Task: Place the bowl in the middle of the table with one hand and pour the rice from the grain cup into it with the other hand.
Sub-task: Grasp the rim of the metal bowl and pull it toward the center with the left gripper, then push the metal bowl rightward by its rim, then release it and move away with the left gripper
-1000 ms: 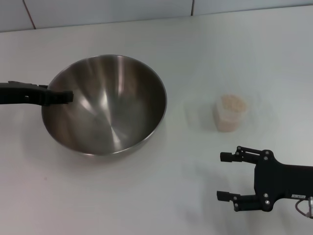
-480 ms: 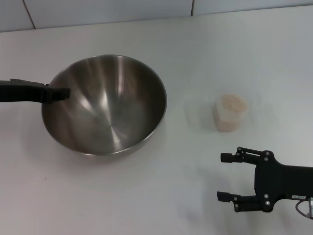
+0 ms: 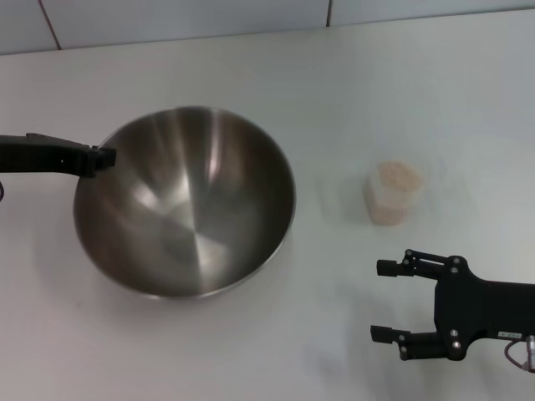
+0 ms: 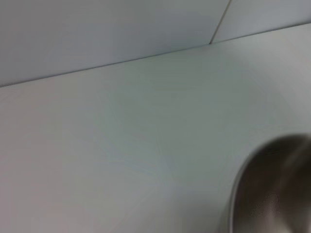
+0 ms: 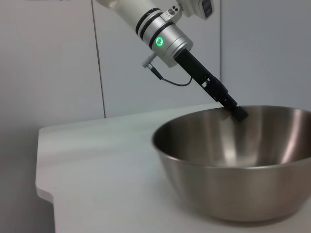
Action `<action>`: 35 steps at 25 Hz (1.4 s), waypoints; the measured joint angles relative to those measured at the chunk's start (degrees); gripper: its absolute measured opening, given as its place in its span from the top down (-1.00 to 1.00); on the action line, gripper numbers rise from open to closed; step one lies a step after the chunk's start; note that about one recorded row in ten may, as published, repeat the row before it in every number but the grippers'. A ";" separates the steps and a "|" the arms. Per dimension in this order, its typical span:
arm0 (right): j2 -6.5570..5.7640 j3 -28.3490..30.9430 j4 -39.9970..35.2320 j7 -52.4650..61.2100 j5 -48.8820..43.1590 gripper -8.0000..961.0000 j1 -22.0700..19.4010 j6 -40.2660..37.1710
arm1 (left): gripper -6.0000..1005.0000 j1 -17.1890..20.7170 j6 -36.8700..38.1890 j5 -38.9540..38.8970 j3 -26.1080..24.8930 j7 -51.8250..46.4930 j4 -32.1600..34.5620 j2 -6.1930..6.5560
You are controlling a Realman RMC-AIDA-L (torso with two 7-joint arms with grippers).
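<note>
The bowl (image 3: 188,205) (image 5: 233,170), shiny steel, rests on the table (image 3: 276,334) left of centre; part of its rim (image 4: 272,189) shows in the left wrist view. My left gripper (image 3: 102,156) (image 5: 237,111) reaches in from the left and its tip sits at the bowl's left rim. Right of the bowl stands the grain cup (image 3: 391,200), clear plastic and filled with pale rice (image 3: 398,177). My right gripper (image 3: 379,300) hovers open near the front right, short of the cup, holding nothing.
A grey wall (image 3: 184,17) runs along the table's back edge. The right wrist view shows the table's side edge and rounded corner (image 5: 44,187) and my white left arm (image 5: 167,36) sloping down to the bowl.
The bowl has shifted towards the front and right and now shows more of its inside. The left gripper's tip drew back left, from over the bowl's inside to its rim. The right arm stayed still.
</note>
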 joint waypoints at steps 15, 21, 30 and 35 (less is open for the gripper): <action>0.00 -0.09 0.00 -0.08 0.00 -0.72 -0.03 0.00 | 0.91 -7.08 8.53 -4.51 -14.93 5.15 -8.03 0.23; 0.00 -0.09 0.00 -0.08 0.00 -0.72 -0.03 -0.01 | 0.90 -8.64 4.36 -4.53 -12.48 5.85 -11.23 -0.15; 0.00 -0.09 0.00 -0.08 0.01 -0.72 -0.03 0.05 | 0.86 -9.31 -2.33 -4.53 -7.47 5.48 -14.02 -0.26; 0.00 -0.09 0.00 -0.08 0.01 -0.72 -0.03 0.08 | 0.84 -10.03 -3.08 -4.54 -6.46 6.57 -15.15 -0.30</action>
